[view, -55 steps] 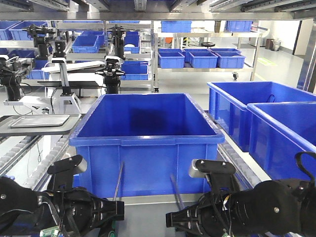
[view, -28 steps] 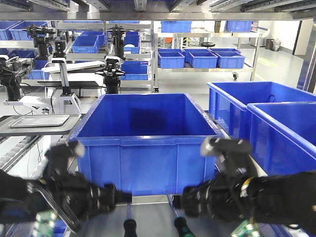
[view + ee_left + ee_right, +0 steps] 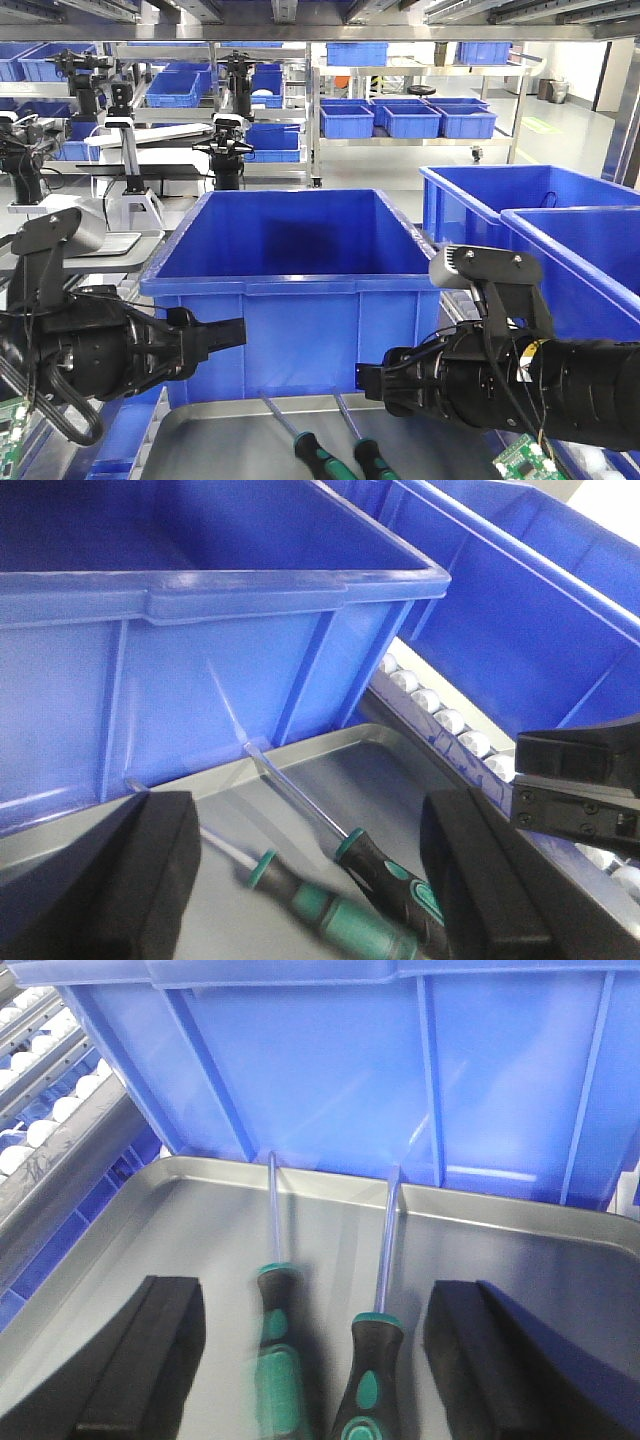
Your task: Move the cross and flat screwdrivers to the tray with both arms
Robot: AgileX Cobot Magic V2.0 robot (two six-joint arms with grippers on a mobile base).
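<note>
While both arms are pulling up and away from where they were crouching a second ago, the two black-and-green-handled steel screwdrivers are now lying free on the wide shallow grey metal tray (image 3: 200,440). That is the big change: a moment back the shafts were standing nearly upright in the arms' grip, and now nothing is holding them. The left tool (image 3: 225,334) is hanging wide and empty, its pads (image 3: 130,880) framing the handles from above in the wrist view; the right tool (image 3: 315,1350) is spread wide too, with nothing between its pads. I'm reading that as the drop being done, so the transfer looks essentially complete.

The left screwdriver (image 3: 295,435) and the right screwdriver (image 3: 358,440) are resting side by side, near each other but not touching as far as I can tell. Their long axes are running nearly parallel, from the tray's near edge toward its far edge. Tips are pointing at the far rim, right under the wall of the deep blue plastic bin (image 3: 300,290); handles are sitting toward the near edge. The left handle is blurring slightly, possibly settling.
</note>
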